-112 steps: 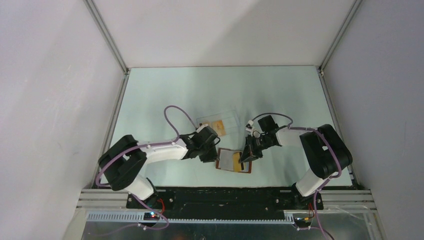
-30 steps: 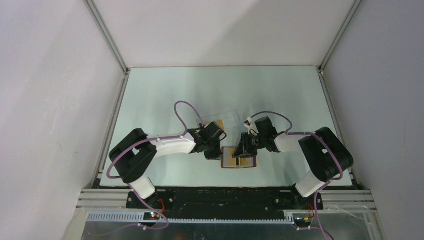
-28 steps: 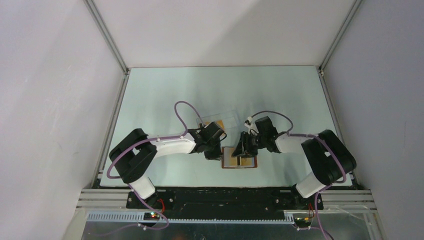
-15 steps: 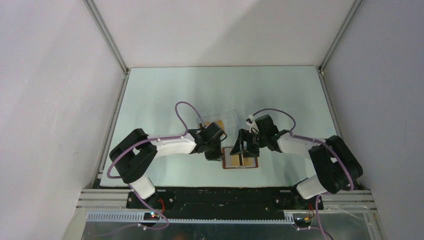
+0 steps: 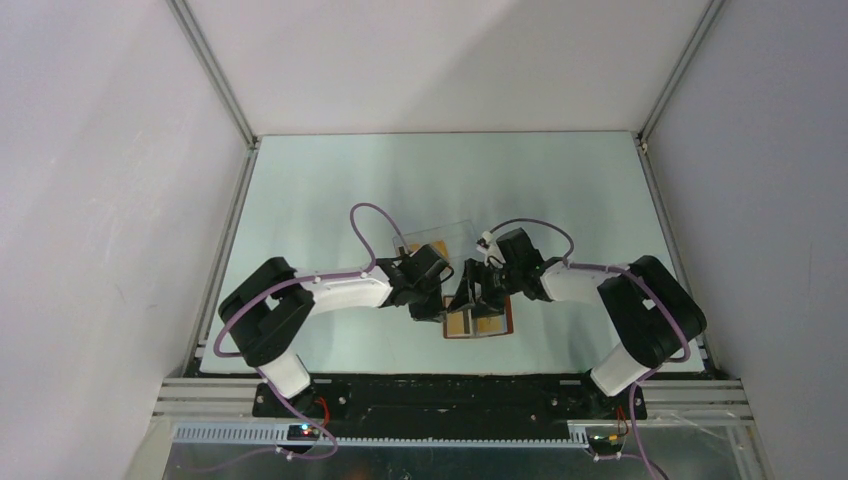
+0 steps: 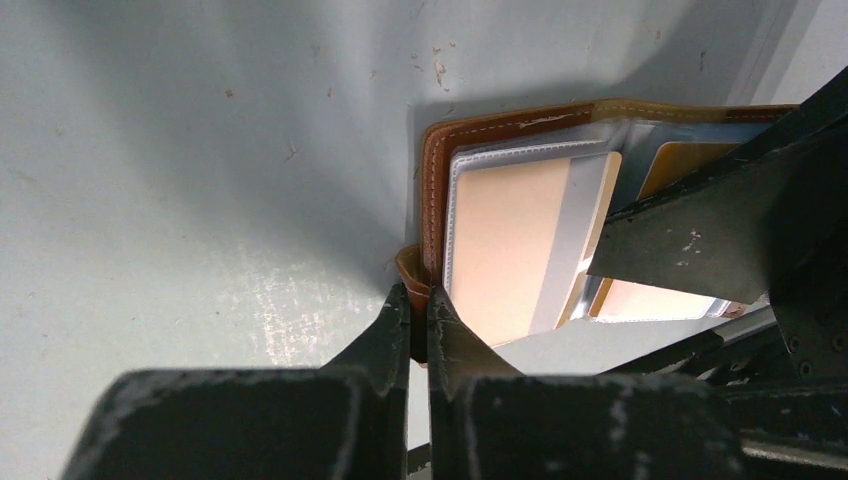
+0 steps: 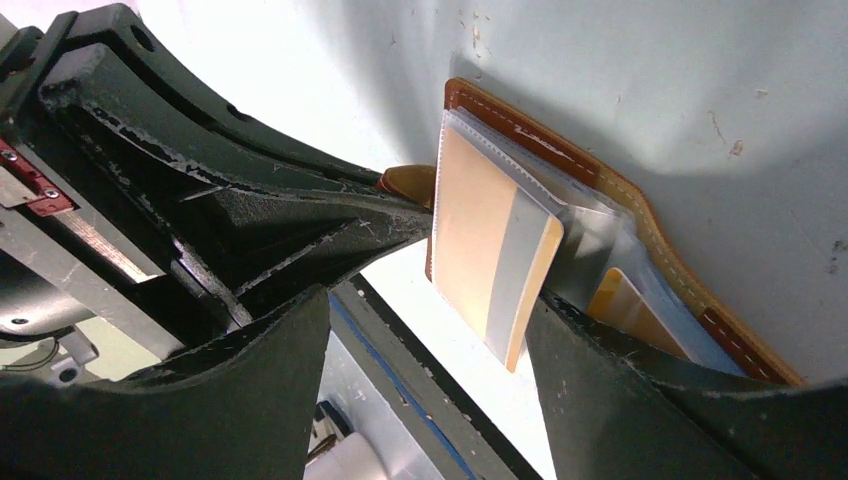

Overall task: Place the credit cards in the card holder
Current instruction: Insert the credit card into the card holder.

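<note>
The brown leather card holder (image 5: 497,327) lies open on the table near the front edge. My left gripper (image 6: 418,300) is shut on its snap tab (image 6: 410,272) at the left side. One orange credit card (image 6: 510,235) with a grey stripe sits in a clear pocket, its end sticking out past the sleeve. A second card (image 7: 628,308) shows in the pocket beside it. My right gripper (image 7: 428,300) hangs open over the holder, its fingers (image 7: 600,400) either side of the striped card (image 7: 490,235) and not touching it.
A clear plastic box (image 5: 440,238) lies just behind the two grippers. The two grippers (image 5: 430,306) (image 5: 476,299) stand almost against each other over the holder. The black base rail (image 5: 450,395) runs close in front.
My right gripper has opened, letting go of the striped card, and has slid a little to the left over the holder. The left gripper has closed on the tab.
</note>
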You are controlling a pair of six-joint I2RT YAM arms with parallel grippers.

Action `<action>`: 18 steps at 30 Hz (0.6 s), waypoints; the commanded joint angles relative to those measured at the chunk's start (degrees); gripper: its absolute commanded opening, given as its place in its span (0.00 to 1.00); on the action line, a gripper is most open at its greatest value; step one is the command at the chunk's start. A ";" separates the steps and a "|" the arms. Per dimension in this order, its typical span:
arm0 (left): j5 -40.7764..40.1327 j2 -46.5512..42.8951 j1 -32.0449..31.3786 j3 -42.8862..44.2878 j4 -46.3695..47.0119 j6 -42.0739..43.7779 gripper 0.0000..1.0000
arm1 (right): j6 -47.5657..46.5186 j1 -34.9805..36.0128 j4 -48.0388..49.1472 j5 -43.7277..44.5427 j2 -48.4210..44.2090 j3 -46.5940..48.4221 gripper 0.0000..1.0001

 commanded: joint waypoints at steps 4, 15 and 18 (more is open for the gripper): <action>-0.32 -3.53 -0.40 -0.87 -0.94 -0.96 0.00 | -0.23 0.86 -4.78 1.17 -4.46 1.80 0.80; -0.02 -5.27 -0.18 -0.83 -0.93 -1.36 0.00 | -8.74 -7.01 -24.10 6.26 -15.76 4.98 0.89; 0.37 -4.35 -0.26 -0.26 -0.89 -0.99 0.00 | -11.42 -12.09 -27.87 7.50 -17.24 4.15 0.89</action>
